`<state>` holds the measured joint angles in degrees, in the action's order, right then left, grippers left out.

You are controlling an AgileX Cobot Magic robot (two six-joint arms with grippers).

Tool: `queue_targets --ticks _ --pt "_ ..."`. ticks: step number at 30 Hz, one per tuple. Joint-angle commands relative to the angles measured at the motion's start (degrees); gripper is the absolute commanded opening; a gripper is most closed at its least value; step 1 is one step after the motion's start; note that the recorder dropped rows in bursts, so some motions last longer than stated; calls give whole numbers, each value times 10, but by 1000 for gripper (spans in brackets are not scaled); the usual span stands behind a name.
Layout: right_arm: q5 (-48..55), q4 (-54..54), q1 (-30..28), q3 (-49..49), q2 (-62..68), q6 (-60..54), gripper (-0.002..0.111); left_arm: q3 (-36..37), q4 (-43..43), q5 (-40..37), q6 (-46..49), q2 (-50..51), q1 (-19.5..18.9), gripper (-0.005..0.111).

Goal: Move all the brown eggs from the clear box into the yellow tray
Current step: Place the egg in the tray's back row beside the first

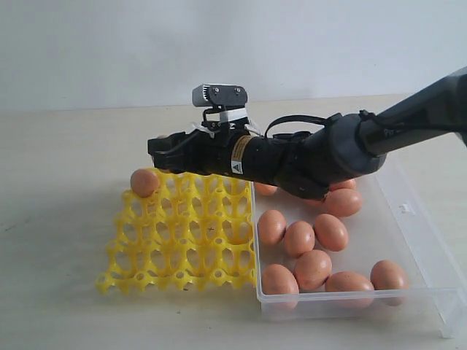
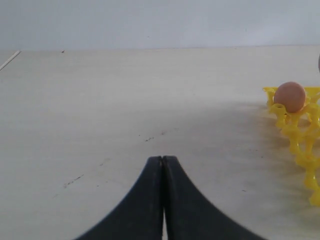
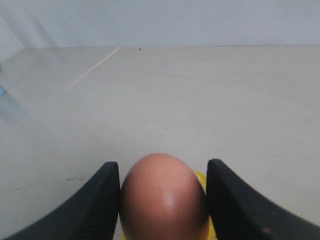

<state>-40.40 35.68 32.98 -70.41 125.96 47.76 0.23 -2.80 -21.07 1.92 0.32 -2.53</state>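
Right tool (image 1: pixel 155 149): clenched on one held egg (image 3: pixel 162 200), with a finger on each side. It hangs over the far edge of the yellow tray.
Left tool (image 2: pixel 162 167): squeezed closed with nothing in it, well above the bare surface (image 1: pixel 58 219), off to the side of the tray.
Yellow tray (image 1: pixel 182 248): lies flat on the surface, right beside the clear box.
Tray egg (image 1: pixel 144 182): sits in the far left corner cup, just under the right tool's tip.
Clear box (image 1: pixel 328 305): stands on the right of the tray.
Box eggs (image 1: pixel 299 237): about ten lie loose in the box, some partly hidden behind the right arm.
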Motion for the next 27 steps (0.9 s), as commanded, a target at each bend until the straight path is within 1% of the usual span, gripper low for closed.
queue_targets --ticks 1,3,6,11,15,17,20,22,23,24,25,26,27 --pt "2 3 0 -31 18 3 2 -2 -3 8 -3 -3 3 0" --pt "8 3 0 -40 25 3 8 -2 -3 8 -3 -3 3 0" --pt "14 3 0 -44 31 3 20 -2 -3 8 -3 -3 3 0" --pt "50 -6 0 -44 34 3 43 -2 -3 8 -3 -3 3 0" --pt "65 -28 0 -44 34 3 55 -2 -3 8 -3 -3 3 0" --pt "65 -29 0 -44 32 3 59 -2 -3 8 -3 -3 3 0" --pt "80 -28 0 -44 18 3 60 -2 -3 8 -3 -3 3 0" --pt "126 -27 0 -42 -5 3 59 -2 -3 8 -3 -3 3 0" --pt "191 -27 0 -39 -38 7 57 -2 -3 8 -3 -3 3 0" --pt "222 -30 0 -37 -55 7 53 -2 -3 8 -3 -3 3 0" --pt "323 -56 0 -28 -107 -18 41 -2 -3 8 -3 -3 3 0" --pt "385 -72 0 -25 -135 -57 36 -2 -3 8 -3 -3 3 0" --pt "515 -108 -1 -18 -184 -170 22 -2 -3 8 -3 -3 3 0"
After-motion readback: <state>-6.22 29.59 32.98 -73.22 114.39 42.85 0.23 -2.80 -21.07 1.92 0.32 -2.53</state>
